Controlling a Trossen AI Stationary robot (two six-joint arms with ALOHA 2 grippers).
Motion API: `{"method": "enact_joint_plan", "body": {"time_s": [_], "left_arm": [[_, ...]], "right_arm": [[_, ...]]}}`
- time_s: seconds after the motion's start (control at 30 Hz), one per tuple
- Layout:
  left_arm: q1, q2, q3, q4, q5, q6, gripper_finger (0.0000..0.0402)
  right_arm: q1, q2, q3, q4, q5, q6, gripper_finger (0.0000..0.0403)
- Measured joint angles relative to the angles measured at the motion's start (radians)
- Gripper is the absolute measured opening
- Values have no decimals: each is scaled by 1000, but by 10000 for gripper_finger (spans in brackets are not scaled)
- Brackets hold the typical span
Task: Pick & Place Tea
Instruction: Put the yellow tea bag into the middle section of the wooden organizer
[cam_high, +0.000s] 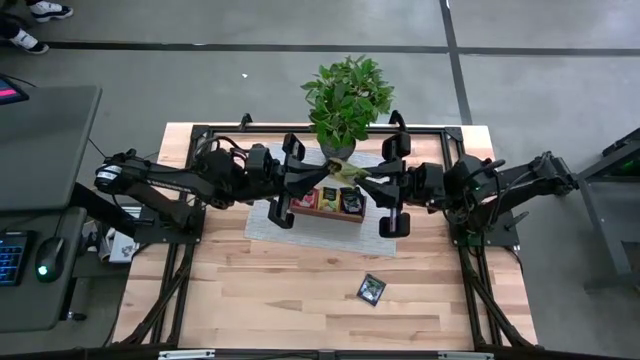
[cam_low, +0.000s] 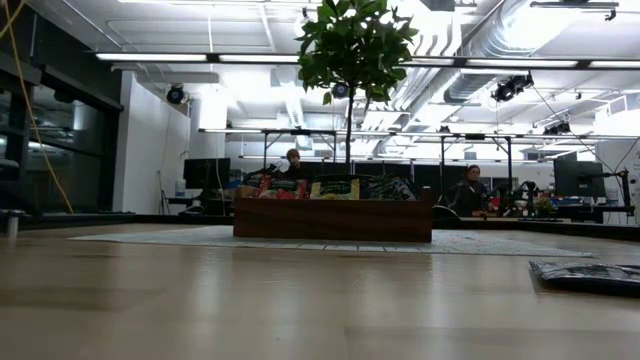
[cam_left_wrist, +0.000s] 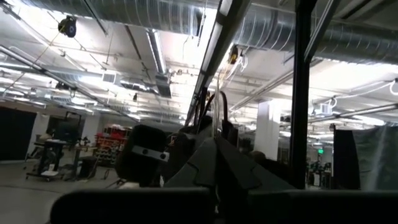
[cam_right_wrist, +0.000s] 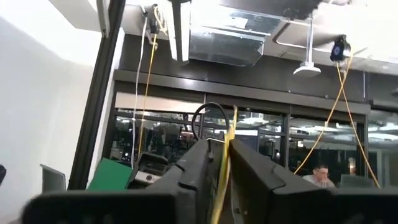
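Note:
Both arms meet high above the wooden tray (cam_high: 322, 212), which holds red, yellow-green and dark tea sachets (cam_low: 335, 188) standing on edge. Between the grippers hangs one yellow-green tea sachet (cam_high: 346, 172). My left gripper (cam_high: 326, 180) is shut on it, coming from the table's left. My right gripper (cam_high: 368, 178) comes from the right; its fingers stand slightly apart on either side of the sachet's yellow edge (cam_right_wrist: 227, 134). Neither gripper shows in the low view. My left gripper pinches the sachet's left edge (cam_left_wrist: 218, 118) between its two fingers (cam_left_wrist: 205, 155). The fingers come from the table's left, slanting upward. The sachet sits edge-on to the wrist view, lifted clear above the tray.
A dark sachet (cam_high: 371, 290) lies flat on the bare wood near the table's right front. A potted plant (cam_high: 347, 95) stands at the far edge behind the tray. A pale mat (cam_high: 262, 222) lies under the tray. People sit in the room beyond the table.

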Motion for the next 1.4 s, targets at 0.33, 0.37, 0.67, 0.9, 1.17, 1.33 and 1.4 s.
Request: {"method": "enact_joint_plan", "body": {"time_s": [0.33, 0.37, 0.67, 0.9, 1.17, 1.33, 1.4], "left_arm": [[0, -1, -1, -112, -7, 28, 0], [5, -1, -1, -133, -9, 29, 0], [81, -10, -1, -490, 84, 19, 0], [154, -10, -1, -854, 118, 31, 0], [221, 55, 0, -1092, 143, 89, 0], [221, 150, 0, -1165, 141, 110, 0], [222, 182, -1, -1168, 134, 122, 0]], "right_arm": [[11, -36, 0, 40, 93, -28, 156], [18, -49, 0, 40, 105, -44, 161], [127, -189, 0, -15, 286, -158, 169], [195, -263, 0, -164, 423, -100, 169], [254, -279, 0, -282, 639, -88, 169], [298, -282, 0, -386, 825, -88, 169], [315, -282, 0, -411, 869, -79, 169]]}}
